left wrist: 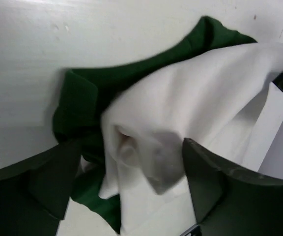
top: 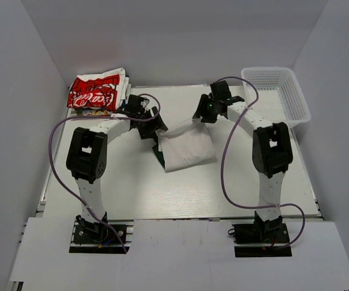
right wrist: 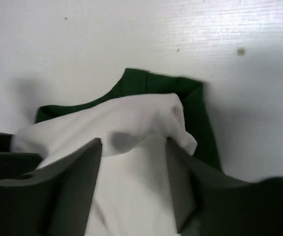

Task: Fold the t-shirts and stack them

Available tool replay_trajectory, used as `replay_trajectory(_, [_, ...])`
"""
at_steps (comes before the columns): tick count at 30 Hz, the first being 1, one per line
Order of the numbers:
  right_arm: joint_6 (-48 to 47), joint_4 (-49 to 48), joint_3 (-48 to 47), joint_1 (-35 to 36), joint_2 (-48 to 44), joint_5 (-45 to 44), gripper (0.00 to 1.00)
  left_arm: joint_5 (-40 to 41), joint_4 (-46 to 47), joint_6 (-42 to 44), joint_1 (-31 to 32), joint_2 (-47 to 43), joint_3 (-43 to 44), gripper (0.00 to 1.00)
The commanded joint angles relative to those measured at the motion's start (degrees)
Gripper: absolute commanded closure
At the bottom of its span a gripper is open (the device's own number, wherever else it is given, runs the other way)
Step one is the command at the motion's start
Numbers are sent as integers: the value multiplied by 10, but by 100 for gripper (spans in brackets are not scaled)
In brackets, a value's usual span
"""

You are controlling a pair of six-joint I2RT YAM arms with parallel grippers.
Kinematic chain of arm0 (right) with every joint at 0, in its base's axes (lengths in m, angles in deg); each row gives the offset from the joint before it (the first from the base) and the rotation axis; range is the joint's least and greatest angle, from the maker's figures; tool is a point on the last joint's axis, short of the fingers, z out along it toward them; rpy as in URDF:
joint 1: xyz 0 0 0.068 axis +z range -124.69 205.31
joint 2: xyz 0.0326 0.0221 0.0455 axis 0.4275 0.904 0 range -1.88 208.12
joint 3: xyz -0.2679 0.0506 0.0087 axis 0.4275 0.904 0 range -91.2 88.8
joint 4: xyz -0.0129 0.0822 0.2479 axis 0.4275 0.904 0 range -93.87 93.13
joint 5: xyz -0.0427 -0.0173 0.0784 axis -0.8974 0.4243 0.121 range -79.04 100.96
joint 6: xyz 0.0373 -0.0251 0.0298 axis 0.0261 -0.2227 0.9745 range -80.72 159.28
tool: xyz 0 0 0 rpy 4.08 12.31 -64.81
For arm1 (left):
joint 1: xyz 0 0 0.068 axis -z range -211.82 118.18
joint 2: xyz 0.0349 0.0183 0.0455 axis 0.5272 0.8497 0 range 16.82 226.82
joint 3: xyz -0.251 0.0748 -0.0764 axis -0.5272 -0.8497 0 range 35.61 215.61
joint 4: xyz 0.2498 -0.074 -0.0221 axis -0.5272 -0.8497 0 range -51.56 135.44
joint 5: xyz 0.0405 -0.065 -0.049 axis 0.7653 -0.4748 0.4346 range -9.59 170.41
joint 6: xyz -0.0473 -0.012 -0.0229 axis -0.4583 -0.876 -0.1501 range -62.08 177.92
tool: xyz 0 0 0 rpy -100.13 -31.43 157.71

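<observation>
Both open: left hand (left wrist: 131, 147) and right hand (right wrist: 134, 142), astride the white tee with dark green sleeves (top: 186, 148). I judge cloth could snag on either hand at retreat, undoing the fold.

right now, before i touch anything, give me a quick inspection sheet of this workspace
surface: white table, a few small specks in the wrist views
job's things: white tee with dark green sleeves, partly folded, mid-table; folded stack with red print on top, far left corner
clutter: white mesh basket at the far right
pincers: left pincer and right pincer both open, tee fabric lying between the fingers
cables: purple cables, one looping along each arm
surroundings: white walls on three sides
</observation>
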Motion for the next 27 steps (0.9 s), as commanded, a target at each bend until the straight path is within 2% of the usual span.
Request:
replay_trajectory(1, [-15,-23,-61,-7,34,4,35,-42,35,3,-20,-4,45,0])
replay_trajectory(2, [-17,-21,-70,-6,37,9,18,-47,40,11,-25,-4,50,0])
replay_trajectory(3, [-22,-24,-71,-5,37,11,10,-47,40,11,-25,-4,55,0])
replay_trajectory(7, [-33,-60,-23,-3,-27,11,10,-35,40,28,-25,-55,42,0])
replay_trajectory(11, [-40,-103,91,0,-110,8,10,-22,59,53,-10,-114,-11,0])
replay_trajectory(14, [-57,-123,145,0,-159,8,10,-22,59,114,1,-129,-45,0])
replay_trajectory(15, [-64,-128,163,0,-166,15,10,-22,68,169,7,-136,-53,0])
replay_trajectory(17, [-121,-146,184,-4,-180,34,10,-15,75,229,12,-142,-74,0])
replay_trajectory(18, [-146,-151,186,-4,-182,44,10,-21,75,295,12,-142,-83,0])
replay_trajectory(20, [-239,-161,188,-3,-180,17,10,-13,102,344,19,-160,-123,0])
replay_trajectory(21, [-255,-159,184,-4,-175,13,10,-8,119,386,19,-174,-133,0])
replay_trajectory(24, [-324,-147,165,-13,-158,27,10,40,138,421,19,-179,-148,0])
replay_trajectory(27, [-367,-147,150,-17,-132,56,10,45,143,435,19,-143,-126,0])
